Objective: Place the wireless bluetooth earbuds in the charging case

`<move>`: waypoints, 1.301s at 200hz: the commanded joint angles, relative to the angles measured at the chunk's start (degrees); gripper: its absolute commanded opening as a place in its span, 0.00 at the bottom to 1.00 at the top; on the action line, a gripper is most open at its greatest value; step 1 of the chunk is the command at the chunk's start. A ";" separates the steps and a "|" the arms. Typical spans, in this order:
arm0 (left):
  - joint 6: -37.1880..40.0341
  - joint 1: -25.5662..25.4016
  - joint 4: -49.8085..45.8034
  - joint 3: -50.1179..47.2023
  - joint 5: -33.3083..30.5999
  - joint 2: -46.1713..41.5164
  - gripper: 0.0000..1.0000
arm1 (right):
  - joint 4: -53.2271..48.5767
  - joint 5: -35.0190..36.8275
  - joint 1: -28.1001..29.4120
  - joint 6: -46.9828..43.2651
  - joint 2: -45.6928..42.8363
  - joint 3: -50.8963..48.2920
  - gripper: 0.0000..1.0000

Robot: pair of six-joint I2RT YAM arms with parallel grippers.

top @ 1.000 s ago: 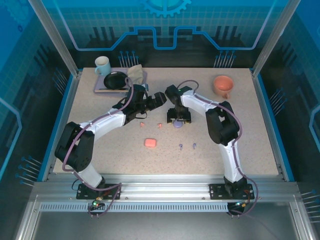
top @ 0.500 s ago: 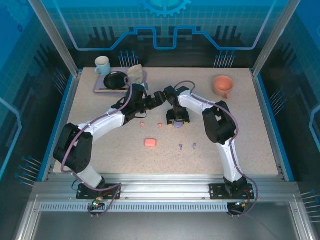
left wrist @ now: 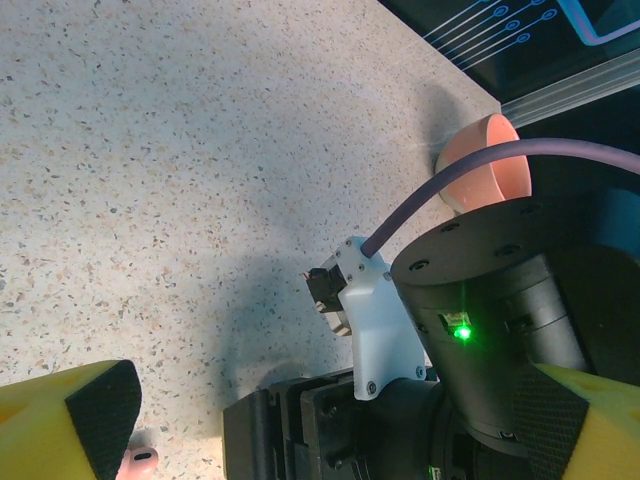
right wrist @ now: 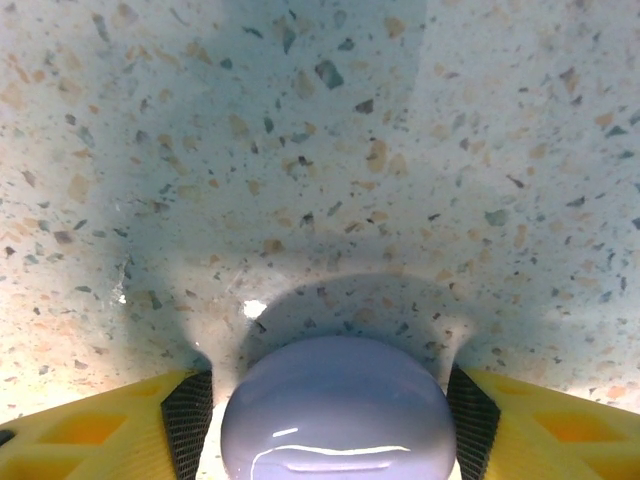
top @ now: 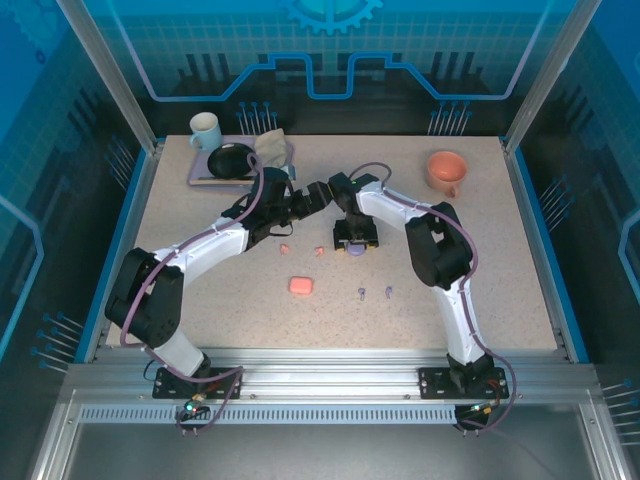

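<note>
**Operator:** Where is my right hand?

**Spotter:** Your right hand (right wrist: pixel 328 392) is down at the speckled worktop (right wrist: pixel 320 150). One yellow finger stands on each side of the lilac case (right wrist: pixel 335 425). The case is a smooth, glossy, rounded pebble. The black pads (right wrist: pixel 188 415) sit very close to its sides, but I cannot tell whether they are pressing on it.

**Operator:** And the left?

**Spotter:** Your left hand (top: pixel 320 191) is spread wide with nothing between its fingers. It hangs above the worktop, just beside your right arm's wrist.

**Operator:** Where are the earbuds?

**Spotter:** All four lie loose on the worktop, outside both cases. They are tiny stemmed things, far smaller than either case. The pink earbuds (top: pixel 285 248) are salmon-coloured and lie near each other, just left of the lilac case. The lilac earbuds (top: pixel 361 293) lie side by side, nearer to you than that case. The pink case (top: pixel 301 285) is a small rounded block. It rests on the near side of the pink pair, left of the lilac pair. A salmon cup (top: pixel 446 172) stands well apart at the far right.
</note>
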 commanded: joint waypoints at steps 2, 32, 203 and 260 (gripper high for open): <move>-0.30 0.32 -0.67 -0.30 0.57 -2.07 0.99 | -2.32 -0.15 0.86 1.15 -0.20 -2.64 0.67; -0.40 0.29 -0.59 -0.59 0.57 -2.20 0.99 | -2.14 -0.01 0.78 0.85 0.04 -2.94 0.66; -4.45 -2.37 5.57 0.06 6.01 5.65 0.99 | 2.89 -3.66 -7.93 17.85 -6.34 -7.28 0.50; -8.02 -6.60 16.41 -3.46 9.75 11.81 0.98 | 7.15 -9.22 -12.64 27.37 -6.96 -10.06 0.49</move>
